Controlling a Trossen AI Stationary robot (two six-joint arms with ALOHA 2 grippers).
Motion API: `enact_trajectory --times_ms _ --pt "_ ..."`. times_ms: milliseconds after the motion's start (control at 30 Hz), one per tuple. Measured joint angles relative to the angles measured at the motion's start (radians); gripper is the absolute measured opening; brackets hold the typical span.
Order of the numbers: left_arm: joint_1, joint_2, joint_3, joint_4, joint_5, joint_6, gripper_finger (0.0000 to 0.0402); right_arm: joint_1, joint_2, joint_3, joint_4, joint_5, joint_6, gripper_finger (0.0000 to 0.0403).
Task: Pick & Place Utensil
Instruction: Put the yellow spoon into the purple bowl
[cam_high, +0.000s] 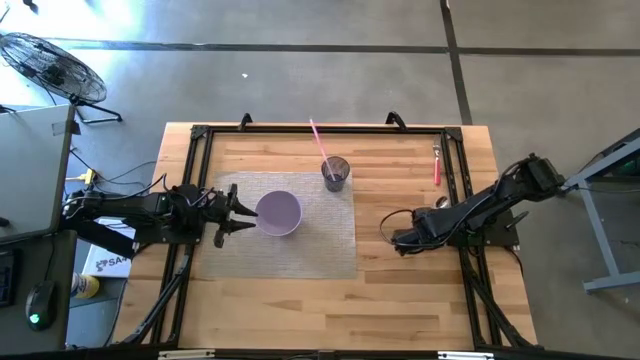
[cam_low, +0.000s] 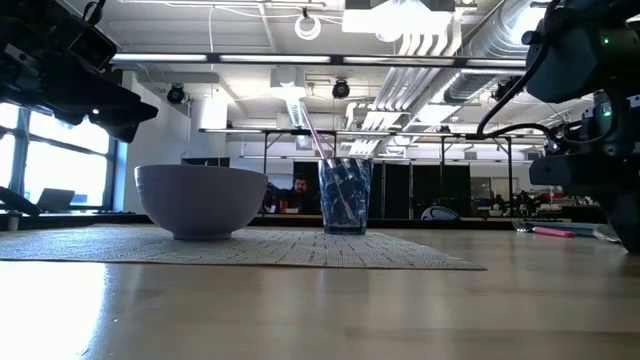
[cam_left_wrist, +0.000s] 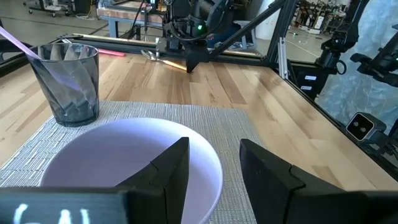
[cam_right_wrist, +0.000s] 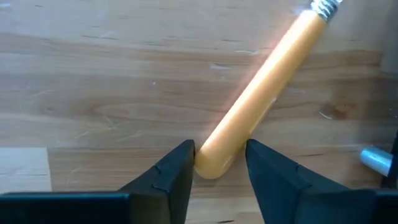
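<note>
So the right gripper (cam_right_wrist: 219, 149) is down low on the table (cam_high: 420, 300), right of the mat (cam_high: 320, 240), with its 2 fingers (cam_right_wrist: 177, 171) set either side of the butt end of the orange-handled utensil (cam_right_wrist: 261, 93). The utensil lies flat on the wood, its handle running away from the gripper at a slant.

IMO this is the grab step, and it's a bit risky. The jaws are only around the very tip of a round, smooth handle, so it could squirt out forward when they squeeze. If it were me I'd slide further up the handle first, square the fingers across it so they don't catch it at an angle, then close and lift straight up.

The jaws are open just a little wider than the handle. 1 finger looks to be touching it and there's a sliver of gap at the other. I wouldn't call it gripped yet.

The left gripper (cam_high: 232, 213) just waits at the bowl's (cam_high: 278, 212) rim, fingers apart and holding nothing. The cup (cam_high: 336, 173) at the mat's back edge already has 1 pink thing standing in it, so my guess is that's the drop-off.
</note>
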Motion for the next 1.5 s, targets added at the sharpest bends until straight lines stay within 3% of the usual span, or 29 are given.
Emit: enact_trajectory --times_ms 400,800,1000,1233,1500 --pt "0.000 0.000 0.000 0.000 0.000 0.000 0.0140 0.068 0.000 -0.001 0.051 0.018 0.008 0.0101" --pt "0.000 0.000 0.000 0.000 0.000 0.000 0.0140 0.157 0.006 0.059 0.007 0.028 0.029 0.0103" --pt "0.000 0.000 0.000 0.000 0.000 0.000 0.0140 0.123 0.003 0.079 -0.006 0.039 -0.024 0.0126" --pt "0.000 0.000 0.000 0.000 0.000 0.000 0.0140 0.048 0.002 0.069 -0.034 0.153 -0.047 0.0158" --pt "0.000 0.000 0.000 0.000 0.000 0.000 0.0140 -0.063 -0.004 -0.023 0.075 0.197 -0.096 0.0164"
